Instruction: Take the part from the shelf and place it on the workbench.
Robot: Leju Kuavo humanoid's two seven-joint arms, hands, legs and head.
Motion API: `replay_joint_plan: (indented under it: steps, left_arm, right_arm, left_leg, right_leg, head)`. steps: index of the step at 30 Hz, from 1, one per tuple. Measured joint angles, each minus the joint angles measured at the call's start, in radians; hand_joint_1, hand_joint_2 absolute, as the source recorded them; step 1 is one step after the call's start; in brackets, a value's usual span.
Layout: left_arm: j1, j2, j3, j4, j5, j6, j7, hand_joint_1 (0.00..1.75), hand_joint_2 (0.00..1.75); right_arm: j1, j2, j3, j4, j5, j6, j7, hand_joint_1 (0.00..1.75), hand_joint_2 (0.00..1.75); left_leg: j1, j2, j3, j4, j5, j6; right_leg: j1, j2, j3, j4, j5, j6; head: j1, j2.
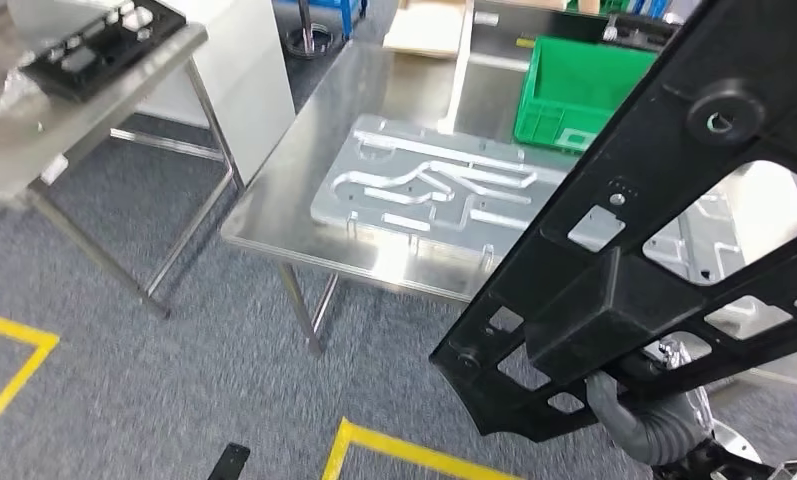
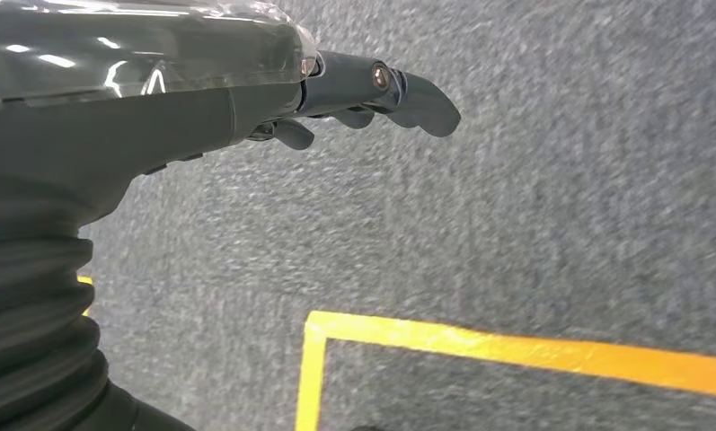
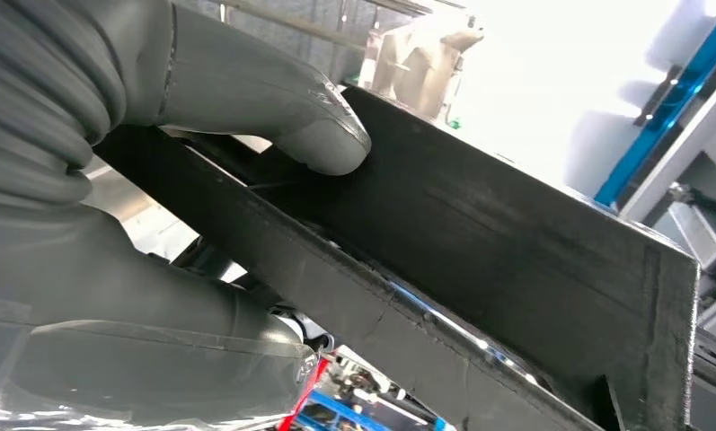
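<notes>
Part: big black part – at 3 o'clock in the head view, above the workbench.
Right hand: thumb presses the part – holding it.
Left hand: holds nothing, fingers loosely bent.

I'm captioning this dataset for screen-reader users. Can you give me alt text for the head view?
A large black frame-like part, held from below by the robot's right hand, crosses the right of the picture above grey carpet. Behind it a steel workbench carries a machined metal plate and a green bin.
</notes>
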Motion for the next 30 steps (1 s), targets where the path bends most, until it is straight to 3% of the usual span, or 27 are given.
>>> replay_joint_plan:
  steps: [2, 4, 6, 8, 10, 11, 12, 13, 15, 16, 20, 22, 24, 25, 26, 28, 30]
  left_arm:
    - [0.0, -0.001, 0.0, 0.0, 0.0, 0.0, 0.002, 0.0, 1.75]
    - [0.0, -0.001, 0.0, 0.0, 0.0, 0.001, 0.005, 0.0, 1.75]
    - [-0.002, -0.001, 0.0, 0.0, 0.0, 0.002, 0.006, 0.0, 1.75]
    - [-0.002, -0.001, 0.0, 0.0, 0.002, 0.004, 0.008, 0.0, 1.75]
    - [0.0, 0.0, 0.0, 0.0, 0.005, 0.007, 0.009, 0.0, 1.75]
    - [0.0, 0.0, 0.0, 0.0, 0.006, 0.008, 0.008, 0.0, 1.75]
    - [0.001, 0.0, 0.0, 0.0, 0.007, 0.009, 0.008, 0.0, 1.75]
    - [0.002, 0.0, 0.0, 0.0, 0.008, 0.011, 0.008, 0.0, 1.75]
    - [0.004, 0.0, 0.0, 0.0, 0.009, 0.014, 0.006, 0.0, 1.75]
    - [0.005, 0.001, 0.0, 0.0, 0.01, 0.016, 0.005, 0.0, 1.75]
    - [0.008, 0.001, 0.001, 0.0, 0.01, 0.019, 0.001, 0.0, 1.75]
    - [0.007, 0.001, 0.001, 0.0, 0.009, 0.019, 0.0, 0.0, 1.75]
    - [0.007, 0.001, 0.001, 0.0, 0.009, 0.019, -0.001, 0.0, 1.75]
    - [0.008, 0.001, 0.001, 0.0, 0.008, 0.019, -0.001, 0.0, 1.75]
    - [0.008, 0.001, 0.001, 0.0, 0.008, 0.019, -0.001, 0.0, 1.75]
    - [0.008, 0.001, 0.001, 0.0, 0.006, 0.018, -0.002, 0.0, 1.75]
    - [0.008, 0.0, 0.001, 0.0, 0.004, 0.016, -0.003, 0.0, 1.75]
  right_arm:
    - [-0.006, -0.001, 0.001, 0.002, 0.0, 0.0, 0.0, 1.75, 1.75]
    - [-0.012, -0.001, 0.001, 0.002, -0.001, 0.002, 0.0, 1.75, 1.75]
    - [-0.019, -0.001, 0.001, 0.003, -0.001, 0.003, 0.0, 1.75, 1.75]
    - [-0.024, -0.001, 0.001, 0.006, -0.001, 0.004, 0.001, 1.75, 1.75]
    - [-0.025, -0.001, 0.001, 0.011, -0.001, 0.005, 0.001, 1.75, 1.75]
    - [-0.025, -0.001, 0.001, 0.013, -0.001, 0.006, 0.001, 1.75, 1.75]
    - [-0.025, -0.001, 0.001, 0.015, -0.002, 0.006, 0.001, 1.75, 1.75]
    - [-0.025, -0.001, 0.001, 0.017, -0.002, 0.006, 0.001, 1.75, 1.75]
    - [-0.024, -0.001, 0.001, 0.018, -0.002, 0.004, 0.001, 1.75, 1.75]
    - [-0.022, 0.0, 0.001, 0.018, 0.0, 0.003, 0.002, 1.75, 1.75]
    - [-0.015, 0.001, 0.002, 0.016, 0.008, -0.007, -0.001, 1.75, 1.75]
    - [-0.013, 0.001, 0.002, 0.015, 0.013, -0.015, -0.006, 1.75, 1.75]
    - [-0.008, 0.001, 0.002, 0.015, 0.017, -0.021, -0.009, 1.75, 1.75]
    - [-0.006, 0.0, 0.002, 0.015, 0.02, -0.024, -0.009, 1.75, 1.75]
    - [-0.004, 0.0, 0.001, 0.015, 0.025, -0.028, -0.01, 1.75, 1.75]
    - [-0.006, -0.006, -0.004, 0.013, 0.038, -0.045, -0.015, 1.75, 1.75]
    - [-0.021, -0.019, -0.02, 0.009, 0.044, -0.062, -0.018, 1.75, 1.75]
  left_leg:
    - [0.002, -0.001, 0.008, 0.0, 0.001, -0.012]
    - [0.001, 0.001, 0.001, 0.039, 0.016, -0.024]
    - [0.003, 0.004, -0.053, 0.137, 0.014, -0.034]
    - [0.012, 0.007, -0.133, 0.244, -0.039, -0.044]
    - [0.022, 0.011, -0.187, 0.273, -0.083, -0.055]
    - [0.026, 0.013, -0.192, 0.243, -0.066, -0.06]
    - [0.03, 0.015, -0.187, 0.189, -0.023, -0.066]
    - [0.034, 0.017, -0.176, 0.122, 0.04, -0.071]
    - [0.033, 0.022, -0.16, 0.033, 0.118, -0.066]
    - [0.032, 0.023, -0.16, 0.021, 0.13, -0.057]
    - [0.03, 0.02, -0.153, 0.02, 0.129, -0.026]
    - [0.03, 0.019, -0.148, 0.016, 0.125, -0.016]
    - [0.026, 0.018, -0.145, 0.016, 0.119, -0.01]
    - [0.023, 0.017, -0.143, 0.016, 0.117, -0.009]
    - [0.021, 0.015, -0.14, 0.016, 0.114, -0.008]
    - [0.016, 0.012, -0.129, 0.016, 0.109, -0.008]
    - [0.011, 0.01, -0.126, 0.017, 0.105, -0.012]
  right_leg:
    - [0.005, 0.001, 0.011, -0.025, 0.0, -0.009]
    - [-0.002, 0.0, 0.041, -0.046, -0.004, -0.016]
    - [-0.012, -0.003, 0.074, -0.061, -0.014, -0.022]
    - [-0.015, -0.005, 0.097, -0.065, -0.03, -0.022]
    - [-0.02, -0.004, 0.119, -0.064, -0.048, -0.016]
    - [-0.023, -0.003, 0.13, -0.063, -0.058, -0.012]
    - [-0.026, -0.002, 0.144, -0.062, -0.07, -0.006]
    - [-0.029, -0.002, 0.156, -0.06, -0.082, 0.0]
    - [-0.03, -0.001, 0.168, -0.051, -0.102, 0.015]
    - [-0.029, -0.001, 0.169, -0.048, -0.11, 0.022]
    - [-0.032, -0.003, 0.163, -0.023, -0.143, 0.045]
    - [-0.034, -0.002, 0.11, 0.082, -0.196, 0.05]
    - [-0.033, -0.002, 0.028, 0.213, -0.238, 0.052]
    - [-0.033, -0.002, 0.002, 0.242, -0.232, 0.051]
    - [-0.032, -0.002, -0.004, 0.23, -0.205, 0.047]
    - [-0.026, -0.002, 0.035, 0.111, -0.118, 0.032]
    - [-0.018, -0.003, 0.078, 0.001, -0.067, 0.017]
  head:
    - [-0.001, 0.0]
    - [-0.001, 0.0]
    - [-0.002, 0.0]
    - [-0.002, 0.0]
    - [-0.002, 0.0]
    - [-0.002, 0.0]
    - [-0.002, 0.0]
    - [-0.002, 0.0]
    - [-0.002, 0.0]
    - [-0.002, 0.0]
    - [-0.002, 0.0]
    - [-0.001, 0.0]
    - [-0.001, 0.0]
    - [-0.001, 0.0]
    - [-0.002, 0.0]
    - [-0.001, 0.0]
    - [-0.001, 0.0]
